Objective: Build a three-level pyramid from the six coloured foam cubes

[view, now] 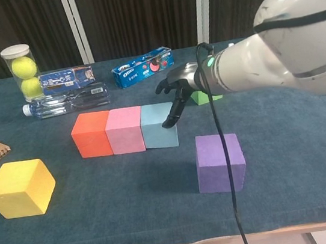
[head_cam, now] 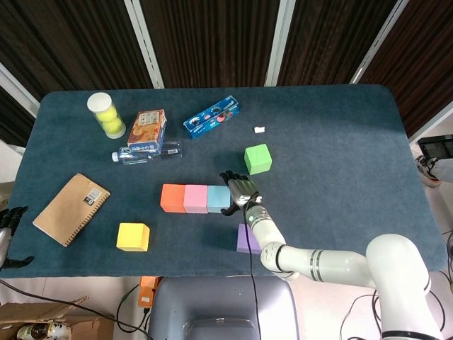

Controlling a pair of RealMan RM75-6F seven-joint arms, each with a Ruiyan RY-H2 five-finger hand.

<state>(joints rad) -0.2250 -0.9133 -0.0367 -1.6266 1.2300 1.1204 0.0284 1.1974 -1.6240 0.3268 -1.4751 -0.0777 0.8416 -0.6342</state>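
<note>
An orange cube [head_cam: 173, 198], a pink cube [head_cam: 195, 198] and a light blue cube [head_cam: 217, 198] stand touching in a row. My right hand [head_cam: 239, 190] hovers at the blue cube's right end, fingers spread and holding nothing; in the chest view one fingertip [view: 169, 121] reaches down to that cube's [view: 158, 129] upper right edge. The purple cube [head_cam: 248, 240] sits in front of the hand, close to the table's front edge. A green cube [head_cam: 257, 159] lies behind it, and the yellow cube [head_cam: 133, 236] is at the front left. My left hand [head_cam: 10, 225] shows at the far left edge, off the table, fingers apart.
A tube of tennis balls [head_cam: 106, 115], a snack box [head_cam: 147, 130], a lying water bottle [head_cam: 145, 154] and a blue biscuit box [head_cam: 211, 117] line the back left. A brown notebook [head_cam: 71, 209] lies at the left. A small white scrap [head_cam: 260, 129] sits behind the green cube.
</note>
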